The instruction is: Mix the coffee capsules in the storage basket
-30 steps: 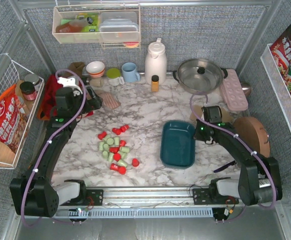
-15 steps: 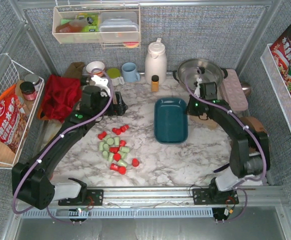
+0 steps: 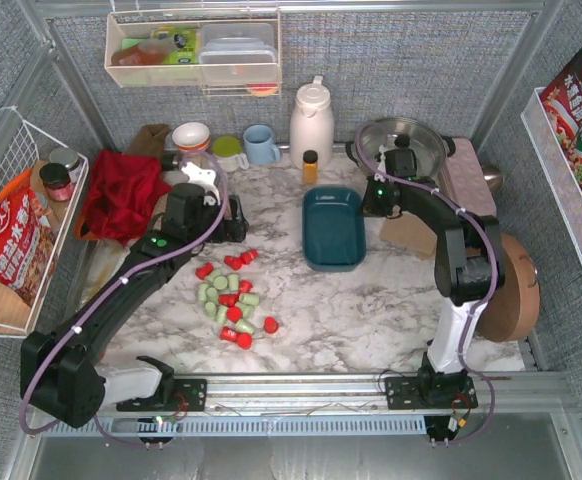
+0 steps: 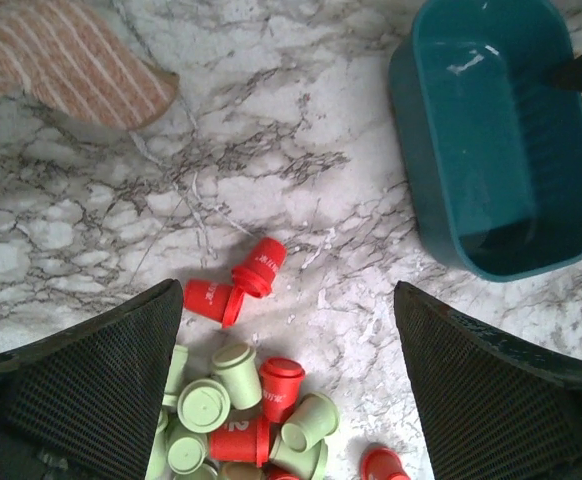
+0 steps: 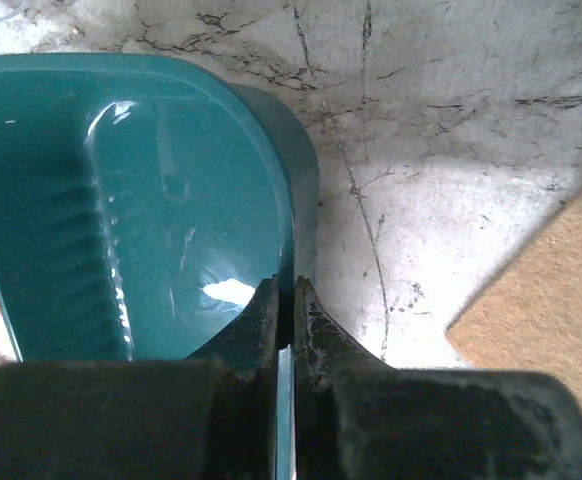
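Observation:
The coffee capsules (image 3: 233, 300), red and pale green, lie in a loose pile on the marble left of centre. In the left wrist view the coffee capsules (image 4: 241, 400) lie below and between my wide-set fingers. My left gripper (image 3: 237, 220) (image 4: 289, 300) hovers open just behind the pile, holding nothing. The dark teal storage basket (image 3: 332, 266) (image 4: 423, 190) stands empty right of the pile. My right gripper (image 3: 371, 205) (image 5: 286, 290) is shut on the right rim of the storage basket (image 5: 121, 180), one finger inside the wall and one outside.
A striped mitt (image 4: 71, 60) and a red cloth (image 3: 121, 190) lie at the back left. Cups (image 3: 261, 143), a white thermos (image 3: 311, 120), a small bottle (image 3: 310, 166) and a steel pot (image 3: 401, 145) line the back. A cork mat (image 5: 551, 290) and a round board (image 3: 516, 280) lie right.
My right gripper has dragged the basket from the front right to the back centre. My left arm has swung right from over the red cloth to just behind the capsule pile.

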